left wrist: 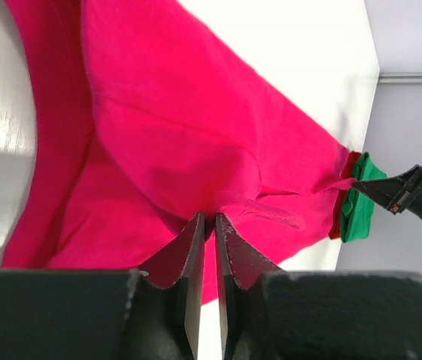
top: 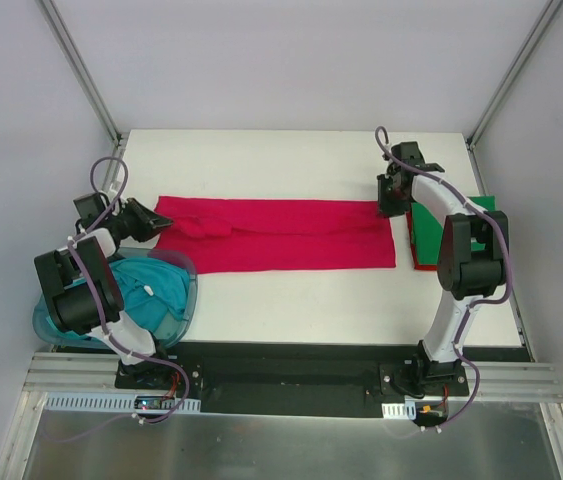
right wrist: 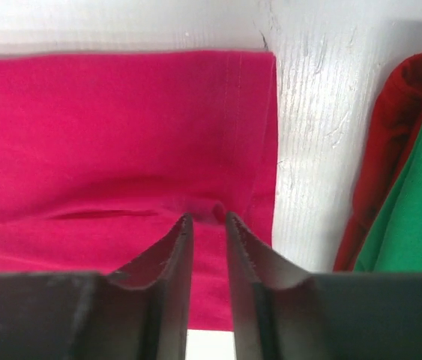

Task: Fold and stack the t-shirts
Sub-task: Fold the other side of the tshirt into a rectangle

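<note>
A black base plate [top: 291,365] runs along the near edge of a white table [top: 291,300]. Beyond it rise plain grey walls [top: 261,60] with metal posts in the corners.

A crimson shirt [top: 281,235] lies in a long band across the middle of the table. The left gripper [top: 156,222] is at its left end, fingers pressed almost together on a gathered fold. The right gripper [top: 391,205] is near the middle of its right end, fingers nearly together, pinching the edge of the cloth.

At the near left a translucent blue tub [top: 186,290] holds a crumpled teal shirt [top: 146,285]. At the right edge, just beside the crimson shirt, a green shirt [top: 426,235] lies folded on a darker red shirt [right wrist: 379,150].
</note>
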`<action>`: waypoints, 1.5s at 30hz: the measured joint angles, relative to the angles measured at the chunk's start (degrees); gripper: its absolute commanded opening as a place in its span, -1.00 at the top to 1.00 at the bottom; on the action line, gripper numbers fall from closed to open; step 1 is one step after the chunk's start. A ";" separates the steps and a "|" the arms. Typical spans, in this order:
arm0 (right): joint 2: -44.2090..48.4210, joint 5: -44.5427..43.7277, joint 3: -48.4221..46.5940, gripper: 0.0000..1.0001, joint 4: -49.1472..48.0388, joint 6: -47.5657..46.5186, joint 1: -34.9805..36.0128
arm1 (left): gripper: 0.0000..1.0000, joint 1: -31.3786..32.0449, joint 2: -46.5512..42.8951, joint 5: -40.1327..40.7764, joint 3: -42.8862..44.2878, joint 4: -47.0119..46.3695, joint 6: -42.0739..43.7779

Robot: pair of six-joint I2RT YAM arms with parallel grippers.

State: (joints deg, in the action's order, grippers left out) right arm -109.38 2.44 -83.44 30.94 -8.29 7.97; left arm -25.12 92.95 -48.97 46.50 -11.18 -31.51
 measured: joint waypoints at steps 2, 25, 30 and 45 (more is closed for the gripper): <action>0.00 -0.04 0.57 0.02 -0.13 0.59 0.02 | -0.38 0.00 0.00 -0.02 -0.48 0.70 0.68; 2.43 1.68 1.99 -0.92 1.88 6.03 10.25 | -0.98 20.35 0.42 4.66 12.44 5.70 1.18; -5.14 1.68 -0.68 -0.91 3.13 6.49 9.73 | -0.98 23.82 10.54 7.58 16.76 8.61 1.73; -18.58 2.51 -21.29 -0.92 12.33 6.88 2.71 | -0.98 30.45 29.64 14.82 41.44 20.59 3.80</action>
State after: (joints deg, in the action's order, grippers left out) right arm -127.96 4.95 -104.73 43.27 -1.41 10.68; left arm 5.32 122.58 -34.15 87.94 9.41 -27.70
